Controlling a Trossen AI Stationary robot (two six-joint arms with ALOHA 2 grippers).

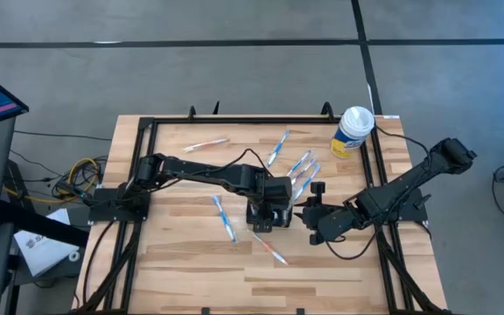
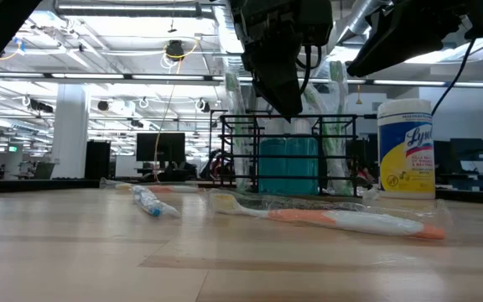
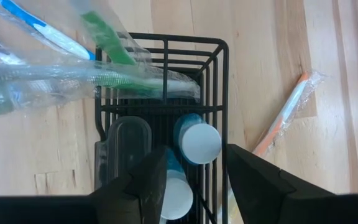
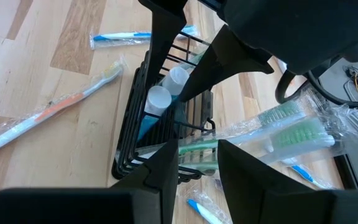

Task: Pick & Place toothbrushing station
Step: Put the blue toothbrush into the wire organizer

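While both arms reach toward the middle of the table in the high view, the left gripper hangs right over the black wire holder, and the right gripper sits just beside it; a white-and-yellow wipes canister stands near the far right corner, and wrapped toothbrushes lie scattered around. Seen from the low view, the holder stands upright mid-table with an orange toothbrush lying in front of it. From the left wrist view, the left fingers stand apart above the holder, gripping nothing; two white-capped blue tubes stand inside. From the right wrist view, the right fingers are apart, holding nothing, near wrapped green brushes leaning from the holder.
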